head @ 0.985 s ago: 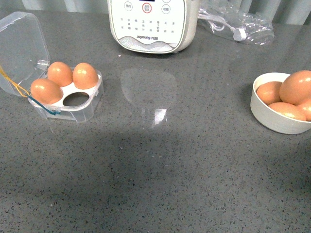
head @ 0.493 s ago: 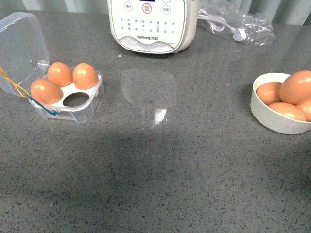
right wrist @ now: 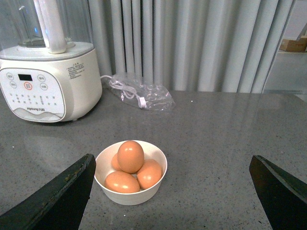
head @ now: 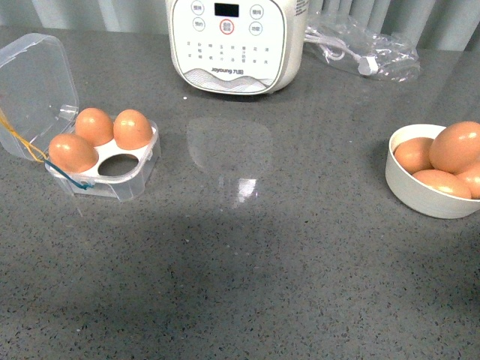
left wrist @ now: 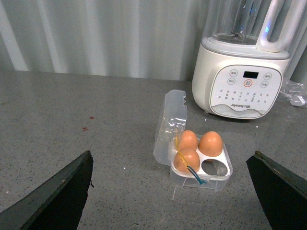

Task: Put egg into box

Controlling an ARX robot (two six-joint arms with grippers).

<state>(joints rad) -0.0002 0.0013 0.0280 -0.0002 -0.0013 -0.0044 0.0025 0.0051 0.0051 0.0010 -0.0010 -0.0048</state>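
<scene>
— Starting at the far left: how about the left pincer (left wrist: 169, 157)?
— Spread wide. Shown by its own wrist camera as two dark fingers (left wrist: 57, 196) far apart, held above the grey desk (head: 247, 285) and well back from the box (head: 105, 185).
— Moving right to the box, then?
— Resting near the desk's left edge, clear lid (head: 34, 82) swung open to the left and tilted up. Holding three orange-brown eggs in a white tray: front-left egg (head: 73, 152), back-left egg (head: 94, 126), back-right egg (head: 132, 129), the back pair touching. Showing a bare front-right hollow (head: 118, 166). Trailing a yellow string (head: 16, 136) and a blue string (head: 71, 178) on the left side.
— Past the box?
— Standing at the back centre, a white blender base (head: 236, 45) with a button panel, well apart from the box. Lying right of it, a clear plastic bag (head: 367, 52) with a white cable inside.
— And at the far right?
— Sitting by the desk's right edge, a round white bowl (head: 417, 193) heaped with four more eggs, the top egg (head: 457, 146) resting on the others. Well apart from the box, with open desk between.
— Lastly, the right pincer (right wrist: 171, 157)?
— Also spread wide, dark fingers (right wrist: 57, 196) far apart, raised above the desk with the bowl straight ahead between them.
</scene>
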